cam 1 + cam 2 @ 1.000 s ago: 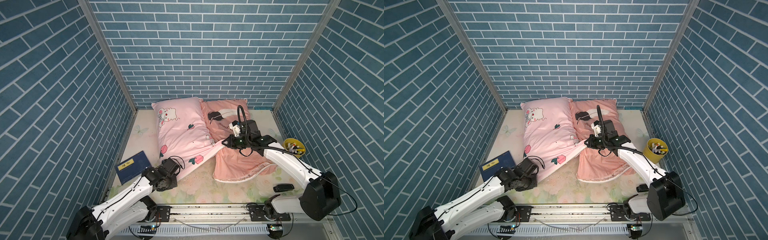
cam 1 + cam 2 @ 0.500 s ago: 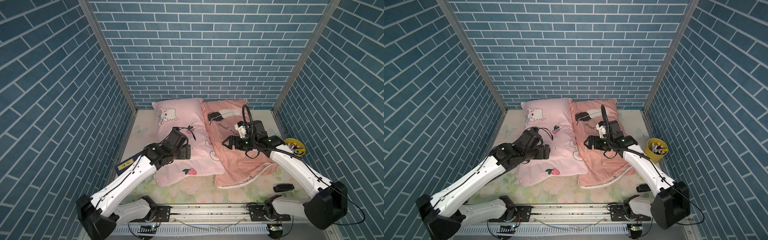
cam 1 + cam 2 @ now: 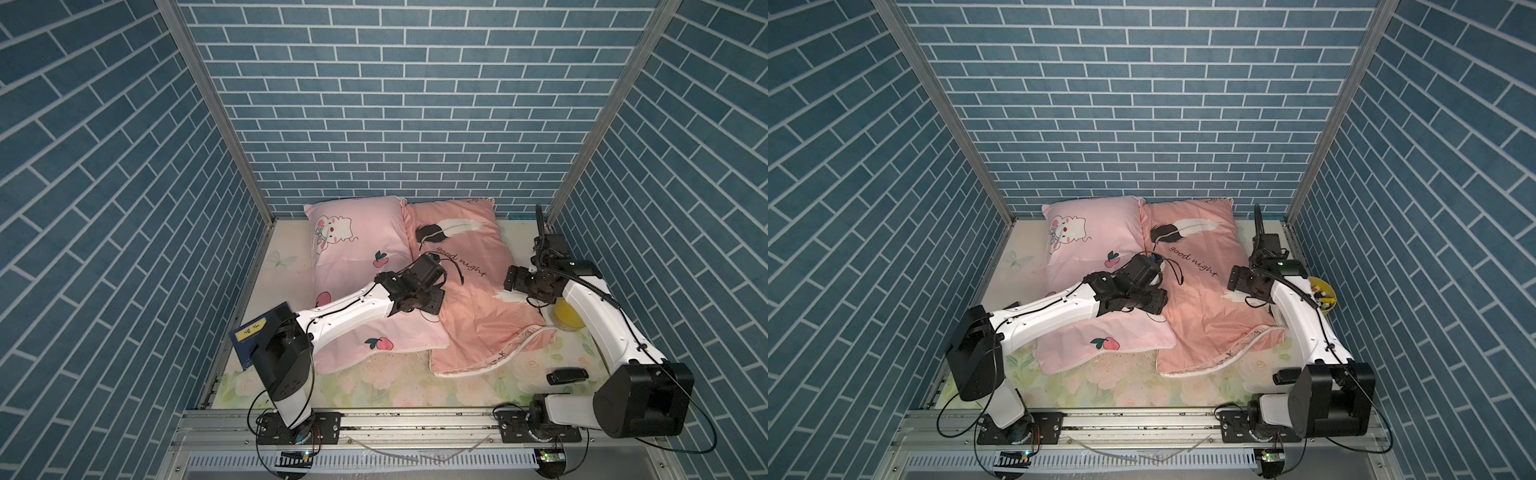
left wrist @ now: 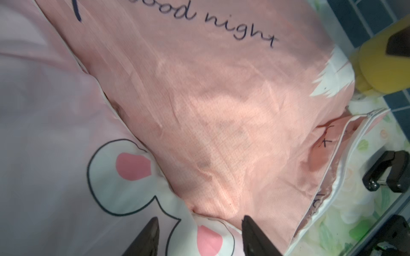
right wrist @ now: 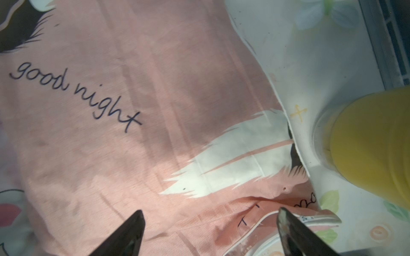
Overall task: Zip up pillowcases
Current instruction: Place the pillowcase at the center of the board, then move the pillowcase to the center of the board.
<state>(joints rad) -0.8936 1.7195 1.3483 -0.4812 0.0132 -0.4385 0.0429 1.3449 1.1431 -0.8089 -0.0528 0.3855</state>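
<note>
Two pillowcases lie side by side on the table in both top views: a light pink one with bunnies and strawberries (image 3: 353, 257) and a salmon one with feathers and "good night" script (image 3: 469, 299). My left gripper (image 4: 200, 230) hovers open over the seam where they meet, above a bunny print, with nothing between its fingers. Also open, wide and empty, my right gripper (image 5: 210, 221) hangs over the salmon pillowcase's right side. That pillowcase's near right corner gapes, showing a white zipper edge (image 4: 346, 141).
A yellow cup (image 3: 567, 320) stands at the right wall, partly behind my right arm. Under my left arm's elbow a blue book (image 3: 249, 336) lies at the left. A small black object (image 3: 567, 375) rests near the front right. Brick walls close in three sides.
Both grippers have opened and let go of the light pink pillowcase, which now lies flat. My left arm swung from the front left up to the seam. My right arm drew back to the right.
</note>
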